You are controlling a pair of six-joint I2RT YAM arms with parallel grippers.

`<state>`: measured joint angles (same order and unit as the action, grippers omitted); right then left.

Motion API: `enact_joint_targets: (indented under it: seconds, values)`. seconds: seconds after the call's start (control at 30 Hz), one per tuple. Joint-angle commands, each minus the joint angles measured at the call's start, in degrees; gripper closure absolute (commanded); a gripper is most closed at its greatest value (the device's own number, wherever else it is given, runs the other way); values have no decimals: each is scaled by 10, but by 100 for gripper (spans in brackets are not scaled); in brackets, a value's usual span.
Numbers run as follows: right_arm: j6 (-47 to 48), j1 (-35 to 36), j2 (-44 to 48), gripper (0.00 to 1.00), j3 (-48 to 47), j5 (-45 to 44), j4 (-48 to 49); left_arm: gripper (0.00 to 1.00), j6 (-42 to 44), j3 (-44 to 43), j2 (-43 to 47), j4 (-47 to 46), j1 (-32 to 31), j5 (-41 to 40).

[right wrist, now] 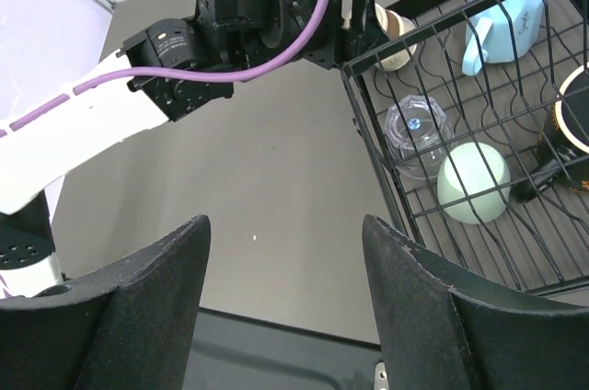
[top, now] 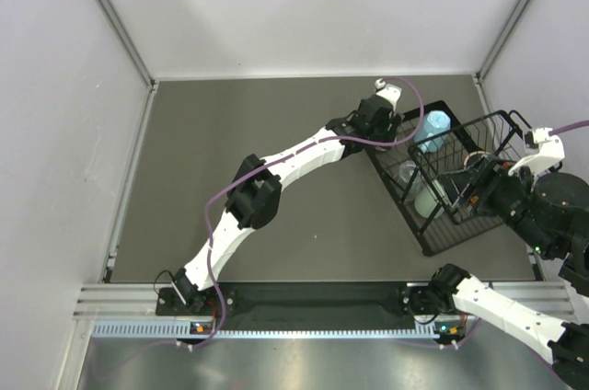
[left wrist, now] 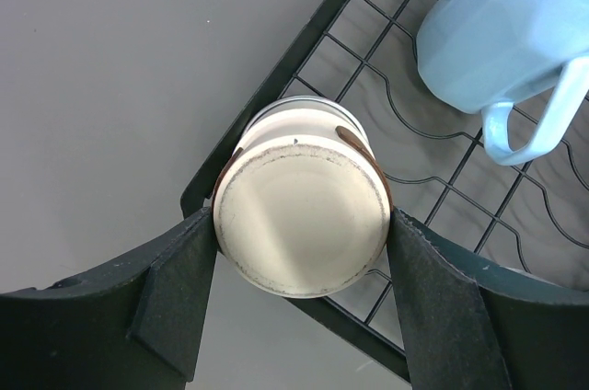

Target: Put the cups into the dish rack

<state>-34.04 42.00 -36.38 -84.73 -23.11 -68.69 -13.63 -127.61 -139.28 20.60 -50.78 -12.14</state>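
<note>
Holding the cream cup upside down, the left gripper is clamped on its two sides, I think so the cup can go into the dish rack mouth down. The cup sits right between the fingers in the middle of the left wrist view, over the rack's edge, with the light blue mug at the upper right. The right gripper is wide apart and holds nothing, low in its own view beside the rack.

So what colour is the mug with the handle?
The handled mug is light blue, clearest in the left wrist view.
</note>
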Motion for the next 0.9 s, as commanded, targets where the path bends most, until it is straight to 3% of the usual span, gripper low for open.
enact_joint_targets:
  seconds: [0.0, 0.17, 0.2, 0.5, 0.53, 0.87]
  values:
    - [7, 6, 0, 33, 7, -15, 9, 85, -5, -19, 12, 15, -2, -19]
    - [12, 5, -1, 33, 7, -13, 11, 61, -5, -25, -1, 13, -2, -19]
    - [12, 6, -1, 33, 7, -14, 10, 52, -4, -24, -4, 13, -3, -20]
    - [10, 6, 3, 33, 6, -14, 4, 14, 10, -25, -7, -6, -2, -33]
    - [11, 6, 2, 33, 5, -15, 4, 2, 12, -26, -6, -12, -2, -33]
    - [14, 6, -3, 32, 3, -15, 5, 2, 15, -29, 12, -21, -2, -28]
